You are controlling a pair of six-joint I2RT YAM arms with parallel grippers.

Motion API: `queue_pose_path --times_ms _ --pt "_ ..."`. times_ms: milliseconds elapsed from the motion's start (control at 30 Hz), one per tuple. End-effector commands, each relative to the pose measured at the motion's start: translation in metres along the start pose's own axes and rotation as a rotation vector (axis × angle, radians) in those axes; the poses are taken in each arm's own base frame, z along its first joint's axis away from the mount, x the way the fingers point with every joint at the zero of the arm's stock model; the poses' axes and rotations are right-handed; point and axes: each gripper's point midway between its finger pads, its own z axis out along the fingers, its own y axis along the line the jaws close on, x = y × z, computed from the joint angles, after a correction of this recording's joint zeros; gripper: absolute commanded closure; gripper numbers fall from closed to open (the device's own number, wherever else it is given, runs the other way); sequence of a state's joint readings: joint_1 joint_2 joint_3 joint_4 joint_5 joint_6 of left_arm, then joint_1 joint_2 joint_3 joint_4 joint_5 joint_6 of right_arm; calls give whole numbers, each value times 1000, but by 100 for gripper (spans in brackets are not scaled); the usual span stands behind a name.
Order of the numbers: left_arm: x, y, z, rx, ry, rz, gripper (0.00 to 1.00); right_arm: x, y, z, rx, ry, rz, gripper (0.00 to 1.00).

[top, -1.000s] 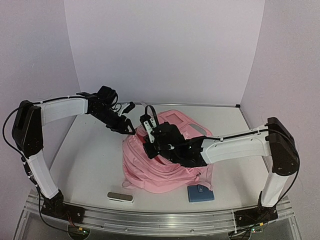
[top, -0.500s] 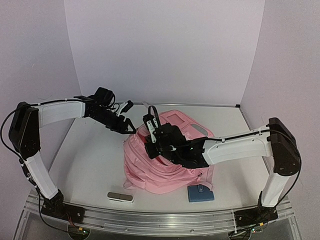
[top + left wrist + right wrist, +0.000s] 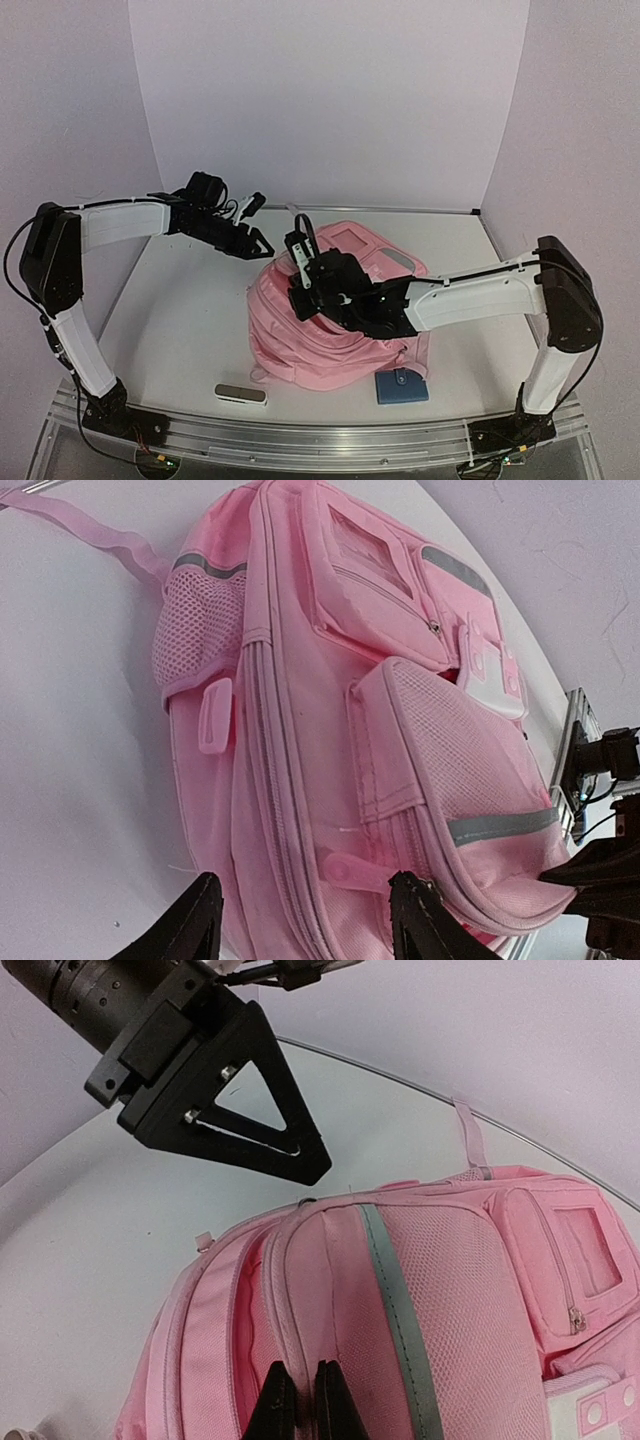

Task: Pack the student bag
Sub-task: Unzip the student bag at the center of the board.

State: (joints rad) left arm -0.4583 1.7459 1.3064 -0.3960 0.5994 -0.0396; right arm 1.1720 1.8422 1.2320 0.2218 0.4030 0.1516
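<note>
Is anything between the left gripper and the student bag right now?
Nothing visible. In its wrist view the left gripper is open, and only bare pink fabric of the student bag shows between its fingers. The right gripper is shut on the bag's top edge, off to one side.

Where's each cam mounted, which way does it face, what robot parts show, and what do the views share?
Top external: above and behind the bases, looking down on the table and pink backpack; left arm and right arm show whole.
Left wrist: on the left arm, looking past its open left gripper onto the backpack's front.
Right wrist: on the right arm, looking along its shut right gripper over the backpack.
Shared: backpack in all three; top and right wrist both catch the left gripper.
</note>
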Motion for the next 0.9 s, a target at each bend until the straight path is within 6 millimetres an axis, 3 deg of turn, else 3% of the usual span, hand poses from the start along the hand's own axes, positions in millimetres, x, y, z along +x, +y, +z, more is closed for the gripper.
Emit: queue_pose_path --times_ms 0,133,300,567,700,867 --pt "-5 10 8 -11 -20 -19 45 -55 1 -27 -3 -141 102 100" --pt "3 11 5 -25 -31 -42 44 -59 -12 -30 66 -159 132 100" --pt "3 6 -16 -69 -110 -61 39 -62 -28 -29 126 -173 179 100" --pt "7 -28 -41 -10 -183 -83 33 -65 -34 -18 86 -161 219 100" --pt "9 -39 -40 8 -185 -75 28 -64 -32 -14 75 -154 219 100" --pt "15 -38 -20 3 -138 -75 30 -66 -31 -14 68 -155 226 100"
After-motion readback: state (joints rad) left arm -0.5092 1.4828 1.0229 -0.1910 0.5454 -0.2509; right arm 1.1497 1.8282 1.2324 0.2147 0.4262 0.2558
